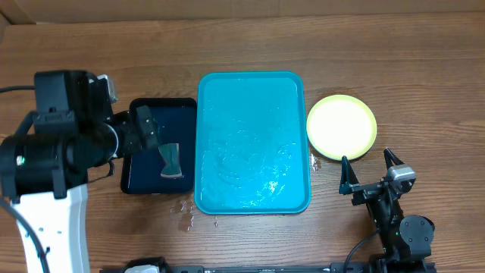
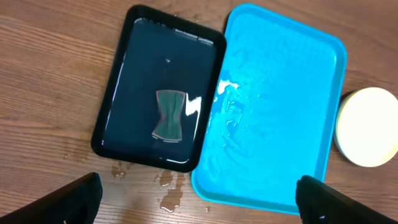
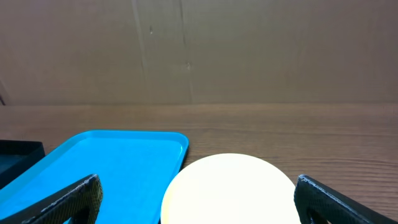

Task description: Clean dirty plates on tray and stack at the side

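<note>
The turquoise tray (image 1: 254, 144) lies in the middle of the table, wet and with nothing on it; it also shows as the tray (image 2: 280, 112) and the tray (image 3: 112, 162). Pale yellow-green plates (image 1: 342, 127) sit on the table just right of the tray, with only the clean top one showing. I cannot tell how many lie beneath it. My right gripper (image 1: 367, 159) stands open just in front of the plates (image 3: 227, 186), holding nothing. My left gripper (image 1: 148, 127) hangs open and holding nothing above the black tray.
A black tray (image 1: 159, 155) lies against the turquoise tray's left side, with a dark green sponge (image 1: 172, 161) lying in it. Small water puddles (image 2: 168, 186) lie on the wood in front of both trays. A brown cardboard wall (image 3: 199, 50) stands behind the table.
</note>
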Motion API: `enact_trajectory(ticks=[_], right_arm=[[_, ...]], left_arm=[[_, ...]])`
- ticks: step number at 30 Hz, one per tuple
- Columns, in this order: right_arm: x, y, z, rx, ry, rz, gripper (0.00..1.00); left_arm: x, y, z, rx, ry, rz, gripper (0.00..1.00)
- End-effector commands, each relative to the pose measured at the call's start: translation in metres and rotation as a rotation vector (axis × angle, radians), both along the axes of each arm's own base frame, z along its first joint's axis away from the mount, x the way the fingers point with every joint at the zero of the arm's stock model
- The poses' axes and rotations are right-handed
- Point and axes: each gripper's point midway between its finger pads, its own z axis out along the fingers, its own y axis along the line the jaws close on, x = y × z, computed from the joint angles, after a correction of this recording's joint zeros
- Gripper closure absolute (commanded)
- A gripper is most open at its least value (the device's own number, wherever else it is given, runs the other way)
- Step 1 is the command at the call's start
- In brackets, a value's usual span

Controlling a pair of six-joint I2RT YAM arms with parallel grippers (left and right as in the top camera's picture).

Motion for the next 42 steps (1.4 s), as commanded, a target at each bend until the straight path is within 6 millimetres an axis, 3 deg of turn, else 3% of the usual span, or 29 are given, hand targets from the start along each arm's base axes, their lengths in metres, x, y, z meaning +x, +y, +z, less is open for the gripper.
enact_trajectory(ticks=[1,6,11,17,20,23,30,37,42], right_arm=[[0.001,-0.003,-0.004,0.004,0.008,-0.016,0.00],[0.001,-0.003,-0.004,0.004,0.008,-0.016,0.00],[0.001,-0.003,-0.004,0.004,0.008,-0.016,0.00],[0.001,-0.003,-0.004,0.004,0.008,-0.016,0.00],[0.001,-0.003,-0.004,0.004,0.008,-0.016,0.00],[0.001,-0.003,-0.004,0.004,0.008,-0.016,0.00],[0.001,-0.003,-0.004,0.004,0.008,-0.016,0.00],[0.001,-0.003,-0.004,0.004,0.008,-0.016,0.00],[0.001,-0.003,-0.004,0.004,0.008,-0.016,0.00]], left_arm=[[-0.012,0.000,0.013,0.005,-0.057,0.011,0.00],[-0.031,-0.001,0.010,0.012,-0.082,0.013,0.00],[-0.053,0.002,-0.021,0.038,-0.091,0.025,0.00],[-0.047,-0.001,-0.019,0.035,-0.334,0.020,0.00],[-0.041,-0.005,-0.002,0.033,-0.514,0.001,0.00],[-0.041,-0.011,0.041,0.043,-0.796,-0.025,0.00],[-0.074,-0.016,0.109,0.053,-1.210,-0.044,0.00],[-0.123,-0.018,0.146,0.066,-1.501,-0.042,0.00],[-0.150,-0.023,0.157,0.063,-1.647,-0.069,0.00]])
